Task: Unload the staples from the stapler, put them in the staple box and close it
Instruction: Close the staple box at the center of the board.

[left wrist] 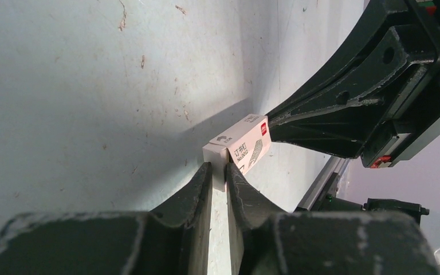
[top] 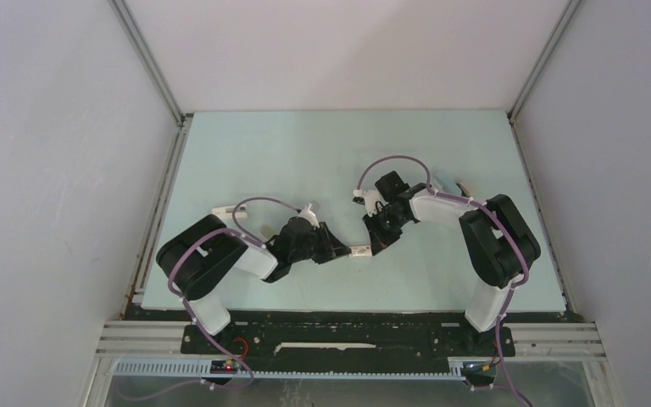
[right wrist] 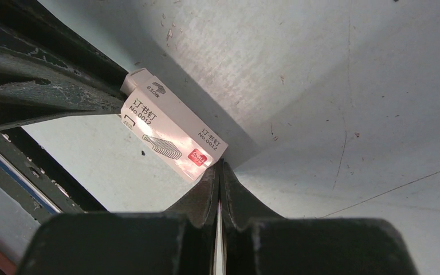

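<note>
The left fingers (left wrist: 205, 179) are still slightly open at the plain white end of a small white printed box (left wrist: 245, 143). The right fingers (right wrist: 214, 186) are pressed tight together. Their tips touch the box's opposite end, beside its red mark, and whether they nip a flap there cannot be told. The box spans lengthwise between the two pairs of tips, over the pale green bench (top: 305, 153), towards the middle of its near side. The staples cannot be made out in any view, and whether any lie inside the box cannot be told.
</note>
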Motion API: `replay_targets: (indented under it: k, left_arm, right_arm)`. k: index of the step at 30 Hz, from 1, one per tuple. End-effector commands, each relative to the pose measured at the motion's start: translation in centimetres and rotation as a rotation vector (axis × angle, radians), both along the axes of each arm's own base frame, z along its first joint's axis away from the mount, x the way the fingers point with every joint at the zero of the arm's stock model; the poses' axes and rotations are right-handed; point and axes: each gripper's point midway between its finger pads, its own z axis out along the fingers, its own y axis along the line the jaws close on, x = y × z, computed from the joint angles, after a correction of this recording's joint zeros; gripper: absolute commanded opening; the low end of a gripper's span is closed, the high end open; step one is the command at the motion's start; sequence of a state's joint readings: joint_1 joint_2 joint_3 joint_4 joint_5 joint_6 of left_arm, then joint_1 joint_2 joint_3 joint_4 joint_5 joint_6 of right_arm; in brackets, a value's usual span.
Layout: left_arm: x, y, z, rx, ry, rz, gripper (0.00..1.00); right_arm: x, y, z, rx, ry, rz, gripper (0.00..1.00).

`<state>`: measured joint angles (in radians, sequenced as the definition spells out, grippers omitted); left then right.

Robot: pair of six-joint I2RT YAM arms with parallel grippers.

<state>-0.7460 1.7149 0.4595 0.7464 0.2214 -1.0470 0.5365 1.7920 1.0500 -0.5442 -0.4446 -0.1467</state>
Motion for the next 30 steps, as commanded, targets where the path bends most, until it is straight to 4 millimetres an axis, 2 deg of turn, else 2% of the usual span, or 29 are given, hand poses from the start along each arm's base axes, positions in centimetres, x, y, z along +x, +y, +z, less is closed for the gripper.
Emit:
replay_targets:
  k: [1, 23, 30]
  left_arm:
    - [0.2, -0.3, 1.9, -0.064, -0.045, -0.008, 0.20]
    - [-0.4, 1.4, 2.0, -0.022, -0.043, 0.028, 0.20]
    - [-0.5, 2.3, 0.7, 0.087, -0.007, 0.036, 0.07]
  right_arm:
    - [0.4, -0.1, -1.0, -0.042, -0.015, 0.001, 0.06]
    - [0.4, -0.2, -1.0, -0.044, -0.014, -0.001, 0.06]
    - [0.4, -0.1, -1.1, -0.044, -0.015, 0.002, 0.06]
